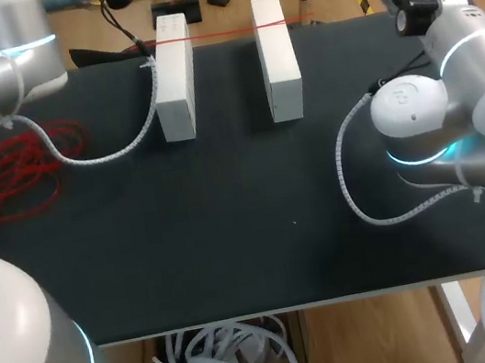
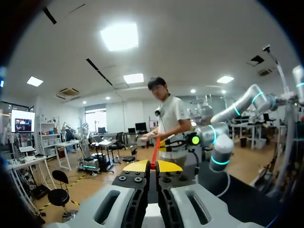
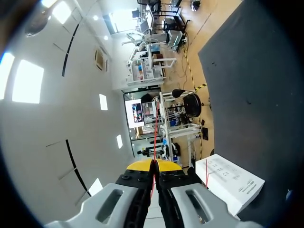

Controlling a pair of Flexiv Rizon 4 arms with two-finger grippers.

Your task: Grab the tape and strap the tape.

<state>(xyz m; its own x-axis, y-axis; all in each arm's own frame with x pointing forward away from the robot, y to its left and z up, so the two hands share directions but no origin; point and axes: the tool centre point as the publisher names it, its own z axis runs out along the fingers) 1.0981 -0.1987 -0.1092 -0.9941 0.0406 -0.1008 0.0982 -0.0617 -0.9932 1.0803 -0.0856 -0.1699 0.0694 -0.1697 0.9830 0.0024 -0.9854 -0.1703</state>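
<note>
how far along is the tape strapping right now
Grabbing looks done: the left gripper and right gripper are each shut on the red tape. In hand: the tape runs stretched across the far ends of both white blocks. Left, as far as I can tell: strapping it down around them.

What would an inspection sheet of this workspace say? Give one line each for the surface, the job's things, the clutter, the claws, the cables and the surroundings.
Surface: black table, flat.
Job's things: red tape stretched across the tops of the left block and the right block, both white and upright.
Clutter: red tangle lying loose on the table's left side.
Claws: left claw shut on the red tape; right claw shut on it too.
Cables: left cable, white and coiled, lying up to the left block; right cable looping by the right arm.
Surroundings: nothing seen reaching over the table.
</note>
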